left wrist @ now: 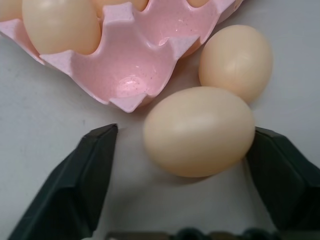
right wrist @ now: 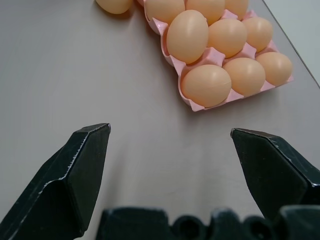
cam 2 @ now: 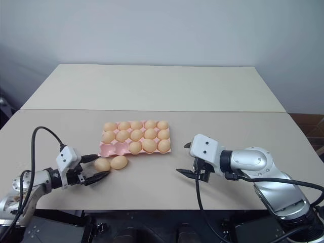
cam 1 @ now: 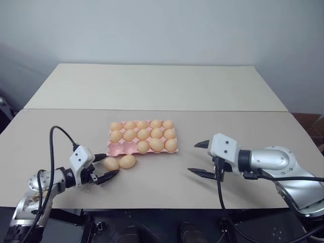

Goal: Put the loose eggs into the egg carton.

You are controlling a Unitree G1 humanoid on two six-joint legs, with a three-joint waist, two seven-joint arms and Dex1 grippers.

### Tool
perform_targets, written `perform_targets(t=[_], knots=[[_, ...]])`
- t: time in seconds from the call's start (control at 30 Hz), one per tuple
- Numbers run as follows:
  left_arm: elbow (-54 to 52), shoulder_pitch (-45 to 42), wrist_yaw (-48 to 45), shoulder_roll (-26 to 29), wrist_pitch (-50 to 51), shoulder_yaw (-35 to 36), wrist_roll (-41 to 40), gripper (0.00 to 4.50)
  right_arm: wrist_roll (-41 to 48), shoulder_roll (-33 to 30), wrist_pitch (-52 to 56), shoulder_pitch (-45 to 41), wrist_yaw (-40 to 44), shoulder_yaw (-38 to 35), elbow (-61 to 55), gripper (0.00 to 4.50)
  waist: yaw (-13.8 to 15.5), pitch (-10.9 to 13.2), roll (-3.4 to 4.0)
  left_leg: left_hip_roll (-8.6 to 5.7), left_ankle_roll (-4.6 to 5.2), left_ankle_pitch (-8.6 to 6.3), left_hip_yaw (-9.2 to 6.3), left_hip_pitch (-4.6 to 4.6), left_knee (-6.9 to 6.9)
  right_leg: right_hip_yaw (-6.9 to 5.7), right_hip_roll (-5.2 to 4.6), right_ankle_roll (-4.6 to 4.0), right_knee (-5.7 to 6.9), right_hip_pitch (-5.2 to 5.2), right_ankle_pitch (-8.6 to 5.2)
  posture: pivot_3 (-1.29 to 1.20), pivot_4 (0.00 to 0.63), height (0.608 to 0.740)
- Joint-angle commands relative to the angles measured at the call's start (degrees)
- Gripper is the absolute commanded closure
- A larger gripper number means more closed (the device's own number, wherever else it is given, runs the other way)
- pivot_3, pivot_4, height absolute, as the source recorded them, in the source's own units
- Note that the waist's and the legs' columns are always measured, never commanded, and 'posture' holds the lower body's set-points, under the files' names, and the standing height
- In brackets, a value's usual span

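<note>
The pink egg carton (cam 1: 120, 148) lies mid-table with several eggs in its cups; the cups at its near left corner are bare. Two loose eggs lie on the table just in front of that corner, side by side. My left gripper (cam 1: 109, 165) straddles the left loose egg (cam 1: 111, 163). In the left wrist view one finger (left wrist: 285, 180) touches this egg (left wrist: 199, 131) and the other stands a little off it. The second loose egg (cam 1: 127, 161) rests right beside it. My right gripper (cam 1: 193, 158) hangs open and holds nothing, to the right of the carton.
A second pale table (cam 1: 157, 86) butts against the far edge of this one. A black cable (cam 1: 52, 152) loops up from my left arm. Bare tabletop lies between the carton and my right gripper.
</note>
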Motion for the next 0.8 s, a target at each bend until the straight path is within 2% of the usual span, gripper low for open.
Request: perform_targets(t=[0.03, 0.3, 0.5, 0.63, 0.8], knots=[[-1.8, 0.8, 0.7, 1.4, 0.5, 1.1, -0.2, 1.5, -0.1, -0.1, -1.5, 0.0, -0.1, -0.4, -1.0, 0.0, 0.0, 0.0, 0.0, 0.0, 0.0, 0.0, 0.0, 0.0, 0.0, 0.0, 0.0, 0.0, 0.0, 0.0, 0.0, 0.0, 0.15, 0.74], [-3.3, 5.7, -1.3, 4.6, -0.9, 4.8, -1.6, 1.5, -0.7, 0.0, -2.4, -0.1, 0.1, 0.5, -0.4, 0.0, -0.3, 0.0, 0.0, 0.0, 0.0, 0.0, 0.0, 0.05, 0.0, 0.03, 0.0, 0.0, 0.03, 0.01, 0.0, 0.0, 0.15, 0.74], [-6.6, 9.6, -3.2, 7.8, -1.2, 11.4, -4.3, 1.5, -1.1, 0.5, -2.8, -0.8, -0.1, 1.3, 0.1, 0.0, -0.3, 0.0, 0.0, 0.01, 0.0, 0.0, 0.01, 0.02, 0.0, 0.02, 0.0, 0.0, 0.01, -0.02, 0.0, 0.0, 0.15, 0.74], [-9.7, 6.3, -3.5, 8.8, 0.1, 14.5, -8.1, 1.5, -1.4, 0.8, -2.8, -1.0, -0.3, 1.6, 0.0, 0.0, 0.2, 0.0, 0.0, 0.01, 0.0, 0.0, 0.0, 0.02, 0.0, 0.0, -0.01, 0.0, 0.02, 0.0, 0.0, 0.0, 0.15, 0.74], [-6.2, -3.1, -6.3, 9.6, -0.3, 7.8, -7.5, 1.5, -2.2, 1.4, -2.7, -2.0, -1.0, 2.3, 0.0, 0.0, 0.9, 0.0, 0.0, 0.0, 0.0, 0.0, 0.01, 0.04, 0.01, 0.0, 0.0, 0.0, 0.01, 0.02, 0.0, 0.0, 0.15, 0.74]])
